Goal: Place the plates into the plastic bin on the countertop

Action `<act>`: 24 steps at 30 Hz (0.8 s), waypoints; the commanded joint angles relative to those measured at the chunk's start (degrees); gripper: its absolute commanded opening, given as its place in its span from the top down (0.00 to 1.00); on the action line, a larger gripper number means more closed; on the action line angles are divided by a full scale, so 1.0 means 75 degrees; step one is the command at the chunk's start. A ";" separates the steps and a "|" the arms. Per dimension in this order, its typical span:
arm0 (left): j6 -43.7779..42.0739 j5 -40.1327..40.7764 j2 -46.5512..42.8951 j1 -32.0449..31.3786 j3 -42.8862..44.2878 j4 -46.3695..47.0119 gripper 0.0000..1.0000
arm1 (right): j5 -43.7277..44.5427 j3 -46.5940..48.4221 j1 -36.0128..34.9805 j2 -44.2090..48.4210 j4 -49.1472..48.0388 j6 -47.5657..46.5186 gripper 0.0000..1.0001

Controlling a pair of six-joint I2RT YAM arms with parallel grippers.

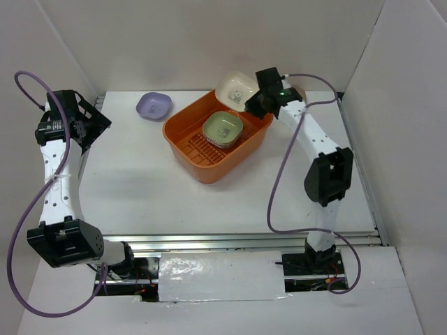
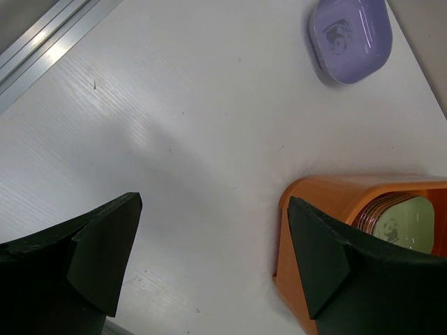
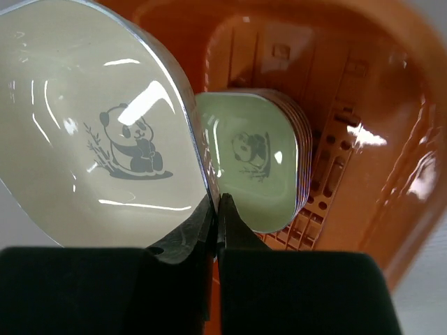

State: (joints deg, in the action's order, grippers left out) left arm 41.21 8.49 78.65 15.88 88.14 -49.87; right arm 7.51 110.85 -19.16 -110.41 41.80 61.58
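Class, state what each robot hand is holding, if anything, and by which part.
The right hand pinches the cream rounded-square panda dish by its rim. The left hand is open and holds nothing.

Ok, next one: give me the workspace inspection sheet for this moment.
Surface: white countertop, flat and matte.
Job's things: orange plastic bin holds a plate stack, green panda plate on top; cream panda plate held raised by the bin's far edge; purple plate on the countertop, apart from the bin.
Clutter: nothing seen.
Grippers: right pincer shut on the cream plate's rim; left pincer open, empty.
Cables: purple cable loops along each arm, away from the plates.
Surroundings: white walls; metal rail at front.
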 commanded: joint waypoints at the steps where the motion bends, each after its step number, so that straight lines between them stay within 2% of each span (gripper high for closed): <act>1: 0.0060 -0.0218 0.0013 0.0004 0.0202 0.0297 0.01 | -0.0110 0.0561 -0.0375 -0.0535 0.0181 0.0975 1.00; 6: -0.0080 -0.0277 0.0001 0.0016 -0.0044 0.0356 0.01 | 0.0042 0.0326 -0.0692 -0.0793 0.0098 0.1305 1.00; 11: -0.0104 -0.0382 -0.0046 -0.0031 -0.0302 0.0496 0.01 | 0.0089 0.0454 -0.0797 -0.0946 0.0321 0.0977 1.00; 16: -0.0139 -0.0488 0.0177 -0.0055 -0.0233 0.0485 0.01 | 0.0124 0.0689 -0.0774 -0.1204 0.0766 0.0661 0.94; 19: -0.0151 -0.0476 0.0189 -0.0043 -0.0232 0.0520 0.01 | 0.0100 0.0758 -0.0844 -0.1029 0.0673 0.0415 0.53; 20: -0.0151 -0.0476 0.0177 -0.0031 -0.0244 0.0532 0.01 | 0.0170 0.0852 -0.0902 -0.0947 0.0684 0.0356 0.24; 21: -0.0163 -0.0464 0.0189 -0.0043 -0.0244 0.0543 0.01 | 0.0217 0.1004 -0.0937 -0.0726 0.0615 0.0089 0.00; 24: -0.0175 -0.0429 0.0189 -0.0008 -0.0232 0.0532 0.01 | 0.0066 0.1765 -0.1043 -0.0303 0.0193 -0.0393 0.00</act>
State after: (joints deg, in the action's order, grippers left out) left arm 40.71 5.65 80.25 15.66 85.86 -47.81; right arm 7.09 116.79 -25.65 -119.07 46.44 63.26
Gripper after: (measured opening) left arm 0.993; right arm 0.994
